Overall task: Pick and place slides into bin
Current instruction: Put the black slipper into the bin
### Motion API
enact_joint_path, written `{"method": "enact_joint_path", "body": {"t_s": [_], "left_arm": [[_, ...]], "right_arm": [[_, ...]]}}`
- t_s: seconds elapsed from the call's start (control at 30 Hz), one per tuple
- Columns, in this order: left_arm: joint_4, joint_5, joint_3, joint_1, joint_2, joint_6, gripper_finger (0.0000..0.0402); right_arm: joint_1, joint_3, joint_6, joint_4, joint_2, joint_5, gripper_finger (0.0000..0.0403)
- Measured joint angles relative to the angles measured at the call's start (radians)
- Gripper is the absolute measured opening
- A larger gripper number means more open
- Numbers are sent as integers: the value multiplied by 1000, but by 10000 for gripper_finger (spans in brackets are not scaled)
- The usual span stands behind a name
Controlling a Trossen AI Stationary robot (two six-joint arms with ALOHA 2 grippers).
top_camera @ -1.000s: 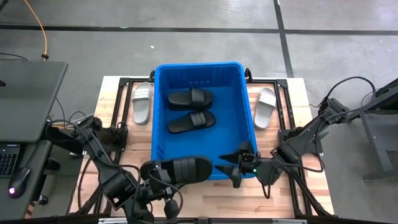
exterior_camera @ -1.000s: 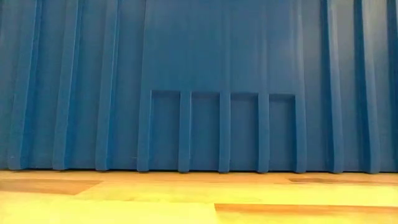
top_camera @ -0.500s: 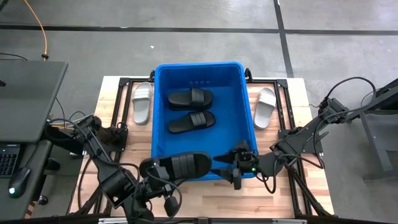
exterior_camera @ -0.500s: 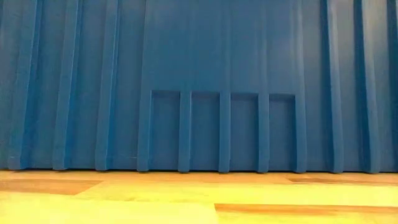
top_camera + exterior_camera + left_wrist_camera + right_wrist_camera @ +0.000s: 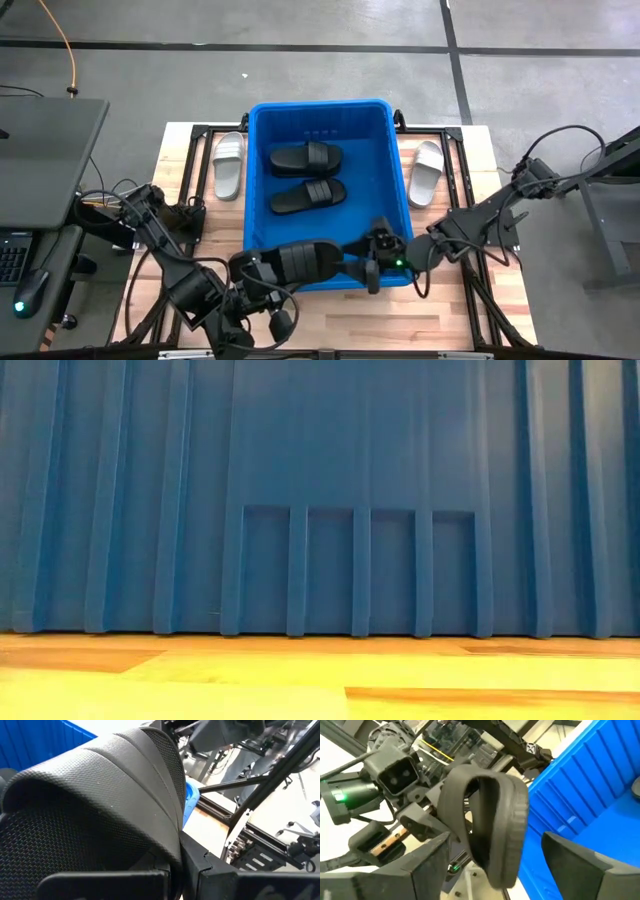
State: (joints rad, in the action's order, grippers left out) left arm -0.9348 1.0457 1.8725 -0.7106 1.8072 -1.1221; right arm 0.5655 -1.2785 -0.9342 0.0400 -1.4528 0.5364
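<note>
The blue bin [image 5: 385, 150] stands mid-table and fills the low view with its wall [image 5: 320, 490]. Two black slides [image 5: 305, 157] [image 5: 308, 195] lie on its floor. One pale slide [image 5: 227, 165] lies on the table left of the bin, another [image 5: 427, 172] to its right. My left gripper [image 5: 252, 275] is shut on a third black slide [image 5: 298, 264], held above the bin's near rim. My right gripper [image 5: 371, 265] is open at that slide's right end. In the right wrist view its fingers [image 5: 425, 865] stand on either side of the slide [image 5: 492, 820]; no touch shows. My left gripper holds the black slide by its end toward the table's left [image 5: 246, 270], coming from the near left. The slide itself hides the exact place of contact in the left wrist view, where its ribbed strap [image 5: 100, 785] fills the picture. The slide is lifted clear, lengthwise along the bin's near rim.
Black frame rails [image 5: 195, 150] run along the table's left and right sides beside the pale slides. A strip of bare wood [image 5: 330, 315] lies between the bin and the table's near edge. A dark desk [image 5: 40, 150] stands off the left.
My right gripper has moved toward the table's left, along the bin's near rim, up to the right end of the held slide, and has turned a little. The left gripper and its slide have stayed almost in place.
</note>
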Motion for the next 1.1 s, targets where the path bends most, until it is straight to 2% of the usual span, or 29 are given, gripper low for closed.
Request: {"method": "enact_joint_path", "body": {"t_s": [0.1, 0.2, 0.3, 0.43, 0.5, 0.63, 0.8, 0.97, 1.1], "left_arm": [[-1, 3, 0, 0, 0, 0, 0], [-2, 6, 0, 0, 0, 1, 0], [-2, 13, 0, 0, 0, 3, 0], [-5, 14, 0, -1, 0, 4, 0], [-4, 17, 0, 3, 0, 15, 0], [-3, 9, -1, 5, -9, 16, 4], [0, 2, -2, -1, -32, 18, 38], [-20, 18, -2, -52, -96, 26, 69], [-43, 58, 0, -115, -170, 79, 82]], "right_arm": [[-25, 0, 0, 3, 0, -64, 285], [-40, 0, 0, 4, 0, -86, 248], [-54, 0, -9, 14, 0, -130, 183], [-69, 0, -8, 36, 0, -179, 54], [-70, 0, 5, 36, 0, -179, 21], [-69, 0, 9, 47, 0, -174, 16], [-41, 6, 33, 40, 2, -155, 10], [15, 47, 35, -5, 2, -70, 10], [36, 89, 12, -36, 3, -73, 10]]}}
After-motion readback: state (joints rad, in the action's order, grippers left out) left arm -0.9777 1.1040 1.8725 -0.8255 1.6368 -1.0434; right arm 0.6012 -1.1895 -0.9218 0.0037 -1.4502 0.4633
